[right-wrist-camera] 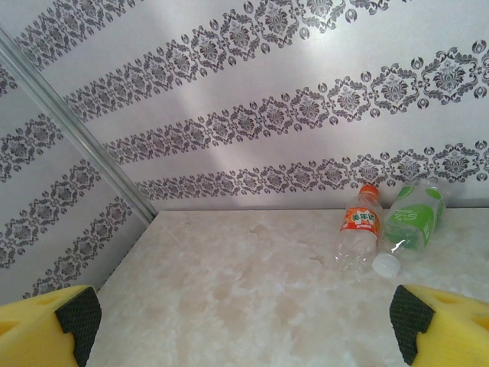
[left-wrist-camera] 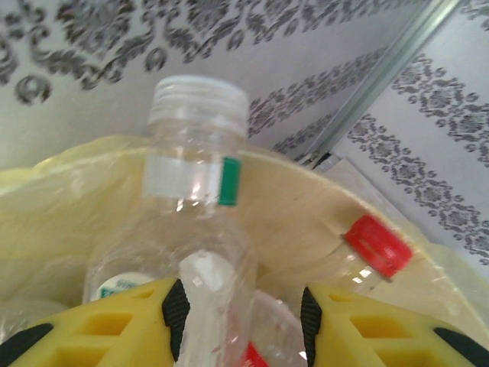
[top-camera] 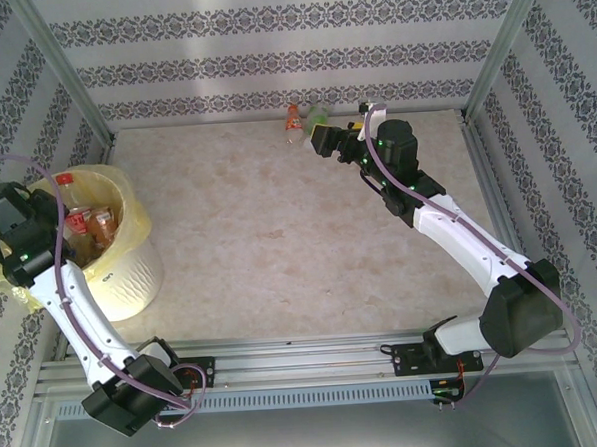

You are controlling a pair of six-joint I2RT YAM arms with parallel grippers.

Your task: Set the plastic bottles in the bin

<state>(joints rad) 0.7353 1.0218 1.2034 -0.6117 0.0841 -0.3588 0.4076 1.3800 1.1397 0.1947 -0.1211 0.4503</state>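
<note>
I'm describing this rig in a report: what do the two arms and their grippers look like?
Both the left arm and right arm have white links, black joint housings and a pale purple cable looped alongside. The left gripper and right gripper have chunky yellow fingers with black pads.

The clear bottle [left-wrist-camera: 195, 191] is glossy, transparent plastic, and the bin liner [left-wrist-camera: 69, 206] is thin, crinkled, translucent yellow plastic. The left end effector [left-wrist-camera: 243, 317] has matt yellow plastic fingers [left-wrist-camera: 374, 332] with black rubbery pads [left-wrist-camera: 176, 306]. The bench [top-camera: 279, 235] is smooth, marble-patterned and faintly shiny, framed by brushed metal posts [top-camera: 62, 76].
</note>
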